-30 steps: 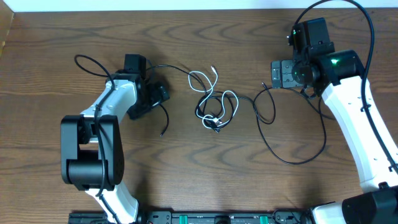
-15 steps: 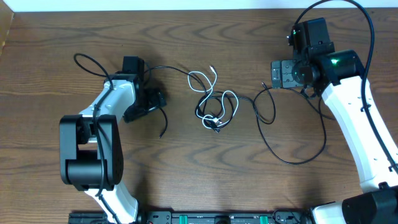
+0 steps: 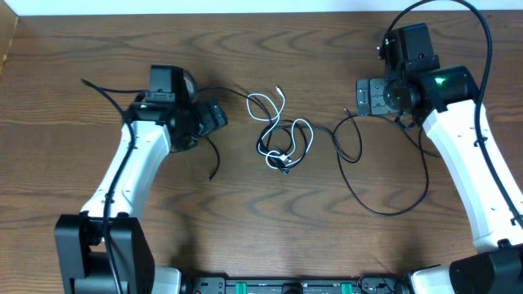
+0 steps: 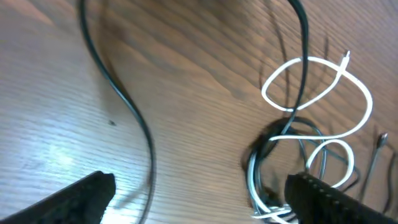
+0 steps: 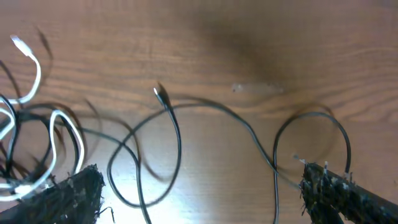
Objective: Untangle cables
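Shift: left arm (image 3: 135, 163) swung toward desk (image 3: 245, 237) far edge | left fingers (image 4: 84, 198) wide, long thin black cord (image 4: 140, 127) between | right fingers (image 5: 74, 190) wide, empty | short white cord (image 3: 282, 135) knotted mid-desk | untangling not yet begun

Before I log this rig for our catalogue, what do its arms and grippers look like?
White shells with black joints on the left arm and right arm; black left gripper and right gripper. A green light and thick black cable mark the right arm.
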### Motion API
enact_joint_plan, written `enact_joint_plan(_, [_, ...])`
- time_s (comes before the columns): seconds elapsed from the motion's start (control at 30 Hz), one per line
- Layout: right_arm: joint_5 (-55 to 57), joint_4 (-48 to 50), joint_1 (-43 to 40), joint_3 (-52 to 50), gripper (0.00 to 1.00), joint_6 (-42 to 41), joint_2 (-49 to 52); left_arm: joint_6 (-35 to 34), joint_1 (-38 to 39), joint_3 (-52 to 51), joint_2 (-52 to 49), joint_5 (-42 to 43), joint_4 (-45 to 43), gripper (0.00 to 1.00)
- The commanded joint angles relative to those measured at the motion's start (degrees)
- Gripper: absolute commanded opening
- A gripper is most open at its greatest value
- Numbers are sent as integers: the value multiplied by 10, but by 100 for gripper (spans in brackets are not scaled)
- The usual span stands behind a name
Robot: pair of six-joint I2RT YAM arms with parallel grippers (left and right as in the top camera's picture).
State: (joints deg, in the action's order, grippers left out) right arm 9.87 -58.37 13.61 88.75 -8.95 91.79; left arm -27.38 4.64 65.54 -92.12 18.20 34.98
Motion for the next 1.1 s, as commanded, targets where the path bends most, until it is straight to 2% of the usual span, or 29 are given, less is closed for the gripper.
enact_joint_plan(0.0, [0,12,0,0,99,-5,-14,-24,28,-15,-14,8,-12,60])
enact_joint_plan(0.03, [0,14,0,0,99,-5,-14,-32,35,-16,-19,6,-12,56])
enact_joint_plan(0.13, [-23,14,0,0,99,-5,-14,-58,61,-16,-43,6,-14,34])
enact_joint_plan(0.17, [-59,14,0,0,99,-5,-14,-68,75,-16,-58,6,-21,32])
enact_joint_plan(0.3, [-183,13,0,0,99,-5,-14,-94,104,-16,-96,7,-39,33])
enact_joint_plan(0.33, [-206,13,0,0,99,-5,-14,-101,110,-16,-105,7,-41,35])
enact_joint_plan(0.4, [-240,16,0,0,99,-5,-14,-114,118,-16,-116,7,-42,48])
enact_joint_plan(0.5, [-250,22,0,0,99,-5,-14,-122,125,-16,-120,7,-42,52])
enact_joint_plan(0.97, [-257,14,0,0,99,-4,-14,-210,132,-16,-131,9,-42,52])
enact_joint_plan(1.0, [-266,14,0,0,96,-1,-14,-210,134,-16,-132,9,-42,52])
enact_joint_plan(1.07, [-269,19,0,0,60,9,-13,-210,136,-16,-133,7,-40,52])
